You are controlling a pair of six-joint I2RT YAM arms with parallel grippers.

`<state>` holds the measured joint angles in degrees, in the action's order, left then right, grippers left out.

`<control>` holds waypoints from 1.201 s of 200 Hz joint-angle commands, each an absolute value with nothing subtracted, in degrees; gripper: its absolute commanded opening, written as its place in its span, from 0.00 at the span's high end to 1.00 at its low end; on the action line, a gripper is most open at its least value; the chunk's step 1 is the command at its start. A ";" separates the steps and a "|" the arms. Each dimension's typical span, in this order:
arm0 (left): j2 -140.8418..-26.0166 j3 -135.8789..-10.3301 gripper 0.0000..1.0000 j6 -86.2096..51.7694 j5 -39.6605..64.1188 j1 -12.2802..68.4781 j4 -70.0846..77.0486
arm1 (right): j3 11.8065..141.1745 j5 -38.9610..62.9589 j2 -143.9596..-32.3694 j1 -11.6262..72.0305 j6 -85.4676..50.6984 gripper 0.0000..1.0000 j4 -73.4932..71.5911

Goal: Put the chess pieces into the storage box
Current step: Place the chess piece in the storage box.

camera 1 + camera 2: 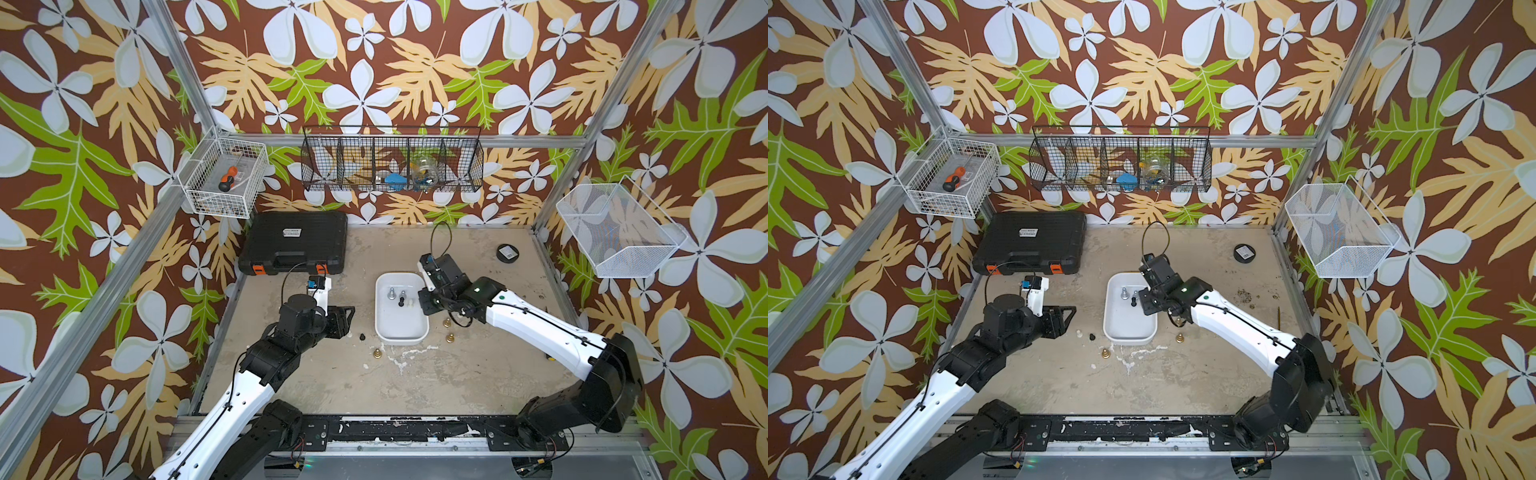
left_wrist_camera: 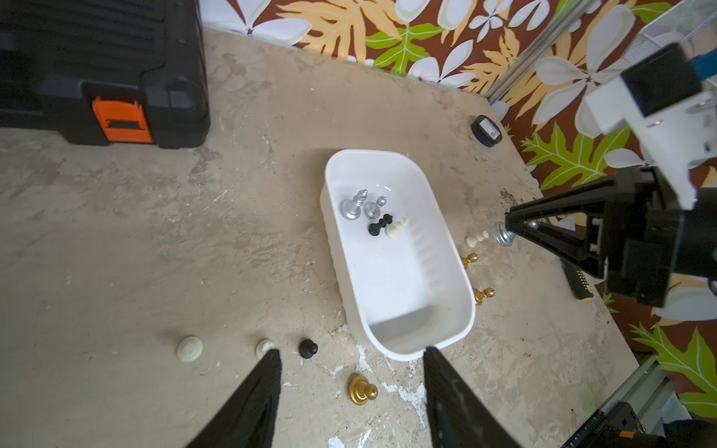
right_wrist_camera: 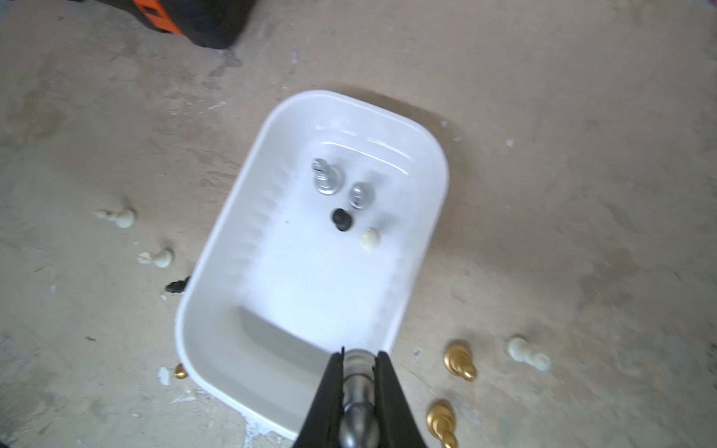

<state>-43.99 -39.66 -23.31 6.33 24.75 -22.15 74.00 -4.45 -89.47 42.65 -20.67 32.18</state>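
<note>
A black piece (image 3: 177, 286) half behind the storage box (image 3: 223, 248); gold piece (image 3: 440, 422) partly off-frame.

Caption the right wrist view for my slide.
Right gripper shut on a silver chess piece near the storage box, four pieces inside.

Chess pieces, twelve in all; storage box (image 2: 392, 283), one; pincers, two. Silver, three: silver bishop (image 2: 354, 204) and silver pawn (image 2: 374, 207) in the box, ahead of the right pincer (image 3: 360, 358); held silver piece (image 3: 359, 388) clamped between its jaws. Gold, three: first gold pawn (image 2: 362, 390) near the left pincer (image 2: 351, 351); second gold pawn (image 3: 459, 360) and third gold pawn (image 3: 440, 422) just beside the right pincer. Cream, four: boxed cream pawn (image 2: 396, 228); first loose cream piece (image 2: 189, 349) and second loose cream piece (image 2: 265, 346) near the left pincer; third loose cream piece (image 2: 476, 238) just beside the right pincer. Black, two: boxed black pawn (image 2: 379, 225); loose black pawn (image 2: 307, 348) near the left pincer.
</note>
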 commanded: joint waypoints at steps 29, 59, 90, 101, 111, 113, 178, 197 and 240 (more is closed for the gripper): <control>-44.24 -39.47 0.39 -24.35 10.59 23.99 -22.24 | 84.84 -3.93 -104.27 47.11 -17.26 0.89 31.66; -41.56 -38.55 0.39 -24.06 9.90 23.99 -21.12 | 87.65 -4.60 -110.14 47.12 -15.75 0.89 29.75; -41.20 -38.26 0.39 -23.97 10.39 23.99 -20.65 | 89.79 -4.15 -115.17 47.18 -15.39 0.89 28.21; -41.33 -38.32 0.39 -23.91 10.46 23.99 -20.67 | 90.17 -4.44 -116.34 47.15 -15.55 0.89 27.47; -41.35 -38.23 0.39 -23.87 10.57 23.99 -20.57 | 90.33 -5.56 -117.24 47.04 -15.77 0.89 26.83; -41.34 -38.25 0.39 -23.83 10.55 24.06 -20.57 | 90.39 -5.68 -117.42 47.07 -15.81 0.89 26.75; -40.76 -38.00 0.39 -23.82 10.56 24.00 -20.22 | 89.97 -10.85 -120.67 46.51 -17.29 0.89 23.51; -40.56 -37.83 0.39 -23.82 10.58 24.00 -20.11 | 89.09 -10.80 -120.75 46.01 -17.66 0.89 22.27; -40.52 -37.64 0.39 -23.79 10.46 23.99 -19.63 | 89.03 -10.26 -122.04 45.82 -17.31 0.89 21.45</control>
